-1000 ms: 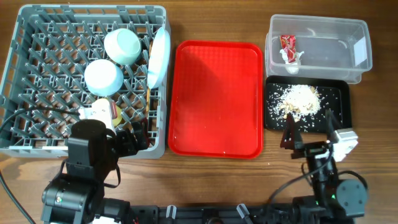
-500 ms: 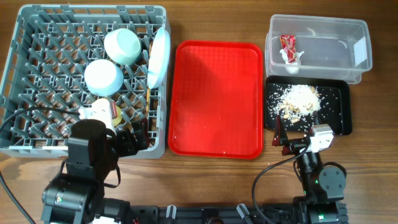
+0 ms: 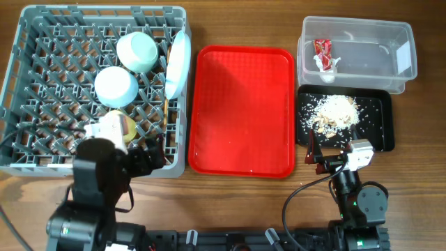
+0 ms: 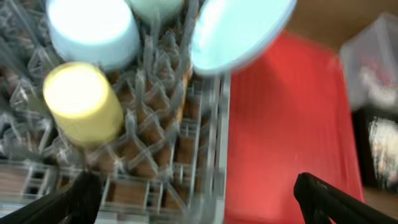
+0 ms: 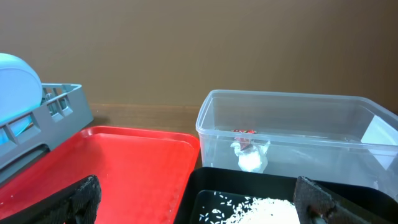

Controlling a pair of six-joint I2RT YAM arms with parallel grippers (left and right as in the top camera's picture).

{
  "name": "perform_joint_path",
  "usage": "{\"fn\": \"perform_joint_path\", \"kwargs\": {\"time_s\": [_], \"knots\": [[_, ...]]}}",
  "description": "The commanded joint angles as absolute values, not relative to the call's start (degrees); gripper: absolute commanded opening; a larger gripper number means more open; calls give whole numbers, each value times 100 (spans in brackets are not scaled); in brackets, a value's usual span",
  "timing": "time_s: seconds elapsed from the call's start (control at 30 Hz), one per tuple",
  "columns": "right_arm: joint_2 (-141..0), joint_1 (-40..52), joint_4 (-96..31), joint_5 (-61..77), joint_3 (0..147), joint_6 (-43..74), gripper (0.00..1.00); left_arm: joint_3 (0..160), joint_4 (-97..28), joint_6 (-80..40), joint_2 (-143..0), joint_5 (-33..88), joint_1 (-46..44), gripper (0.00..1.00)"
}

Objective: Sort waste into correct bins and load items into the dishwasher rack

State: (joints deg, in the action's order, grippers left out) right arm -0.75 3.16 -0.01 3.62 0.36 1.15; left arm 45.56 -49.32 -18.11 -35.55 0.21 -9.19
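Observation:
The grey dishwasher rack (image 3: 28,42) holds two pale bowls (image 3: 136,51) (image 3: 116,85), a yellow cup (image 3: 127,125) and a white plate (image 3: 178,63) on edge at its right wall. The red-and-white wrapper (image 3: 323,54) lies in the clear tub (image 3: 401,31). Beige crumbs (image 3: 336,111) lie in the black tray (image 3: 382,104). My left gripper (image 4: 199,199) is open and empty over the rack's front right corner. My right gripper (image 5: 199,202) is open and empty at the black tray's near edge. The fork and stick are hidden.
A red serving tray (image 3: 242,111) lies between the rack and the bins, with nothing on it. Both arm bases sit at the table's front edge. Bare wood table shows around the bins.
My right arm swung left and settled in front of the black tray. My left wrist shifted slightly over the rack's front; the yellow cup now shows more.

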Motion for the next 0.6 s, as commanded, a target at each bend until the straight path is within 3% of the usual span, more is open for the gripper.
{"fn": "perform_joint_path", "kwargs": {"time_s": [0.0, 0.23, 0.37, 0.47, 0.57], "knots": [[-80, 276, 14, 449, 32, 12, 100, 3699, -4163, -1695, -2659, 45, -528, 100], [-80, 274, 14, 447, 32, 14, 100, 819, -1223, -1712, -336, 209, -224, 100], [-80, 276, 14, 447, 32, 14, 100, 64, 185, -1376, -19, 209, -196, 100], [-80, 274, 14, 449, 32, 12, 100, 32, 349, -696, -19, 305, -196, 100], [-80, 276, 14, 449, 32, 14, 100, 32, -379, -668, -19, 526, -196, 100]]}}
